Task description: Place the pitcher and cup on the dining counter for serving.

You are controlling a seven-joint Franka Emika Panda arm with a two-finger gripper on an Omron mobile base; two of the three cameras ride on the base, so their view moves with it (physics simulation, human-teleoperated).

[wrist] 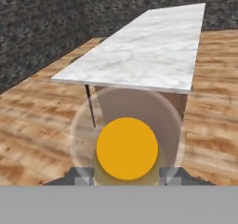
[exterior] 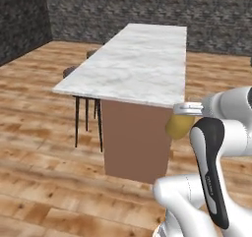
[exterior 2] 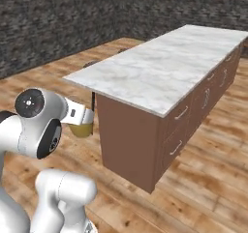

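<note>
**Pincer holds the cup below the worktop's near end**

The pincer (exterior: 183, 114) grips the cup (exterior: 179, 126), its fingers closed on the rim while the mustard body hangs beneath. In the left base view the cup sits at the near right corner of the worktop (exterior: 138, 64), just under the edge of the marble top and against the brown side panel. The cup is in the air, above the wooden floor (exterior: 39, 133). On the worktop's left side dark stools (exterior: 81, 103) stand on thin legs, partly tucked under the overhang. A dark stone wall (exterior: 147, 10) closes the back of the room.

In the right base view the pincer (exterior 2: 83, 120) reaches out from the white arm toward the worktop (exterior 2: 160, 67), and the cup (exterior 2: 81, 129) hangs under it, near the worktop's near left corner and lower than the marble top. From this side the worktop shows drawers with pale handles (exterior 2: 181, 112) along its right face.

In the hand view the two fingertips (wrist: 80, 175) stand either side of the cup (wrist: 127, 148), seen from above as a round yellow mouth inside a faint pale ring. Beyond it the worktop (wrist: 148, 51) runs away toward the wall, its near end above the cup in the picture. One thin stool leg (wrist: 90, 104) shows under the left corner.
</note>
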